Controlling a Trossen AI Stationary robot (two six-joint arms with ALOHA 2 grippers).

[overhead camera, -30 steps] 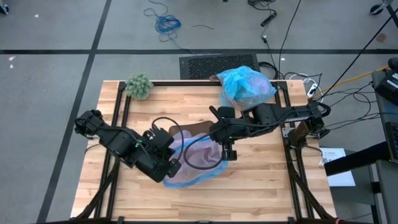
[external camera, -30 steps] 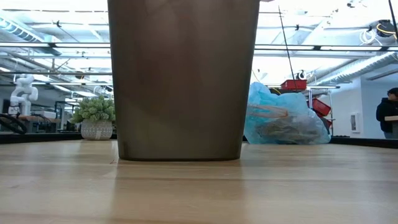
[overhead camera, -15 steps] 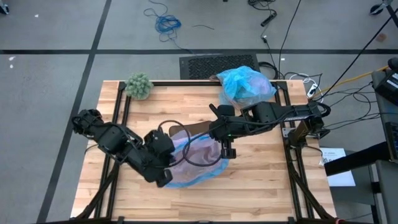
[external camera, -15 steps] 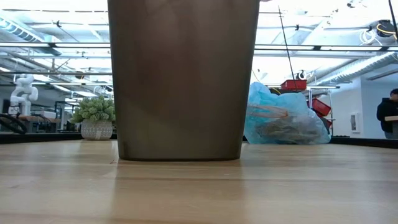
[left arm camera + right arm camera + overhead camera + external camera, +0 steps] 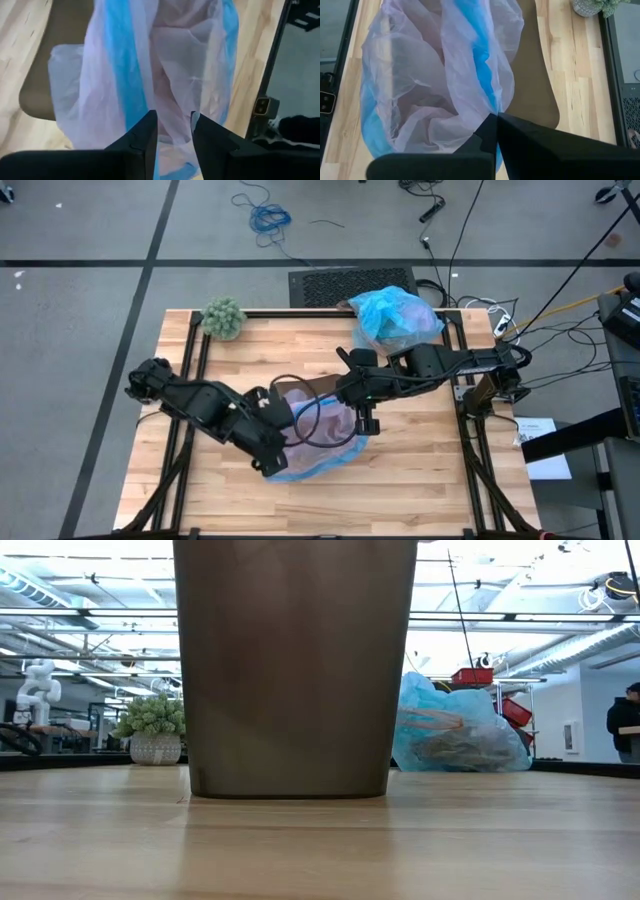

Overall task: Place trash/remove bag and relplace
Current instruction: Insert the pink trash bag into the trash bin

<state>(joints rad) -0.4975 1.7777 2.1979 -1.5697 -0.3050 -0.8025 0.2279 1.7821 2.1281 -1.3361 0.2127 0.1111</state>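
Since a second ago the left arm has shifted along the near-left side of the brown bin (image 5: 295, 670), and its gripper (image 5: 272, 465) now sits at the bin's near-left corner. In the left wrist view its fingers (image 5: 142, 137) stand slightly spread with pink film between them; whether they pinch it, I cannot tell. The right gripper (image 5: 366, 426) is unmoved at the bin's right rim, and the right wrist view shows its fingers (image 5: 492, 131) pressed together on the pink bag with a blue rim (image 5: 318, 435), draped over the bin's mouth.

The high view alone shows both arms; the potted green plant stands at the table's far-left corner. The low view shows neither gripper, only the bin's plain wall and, behind it, the plant to the left and, to the right, the filled light-blue bag (image 5: 455, 730) on the table (image 5: 320, 840), with scraps of trash (image 5: 460, 745) dimly visible through it.
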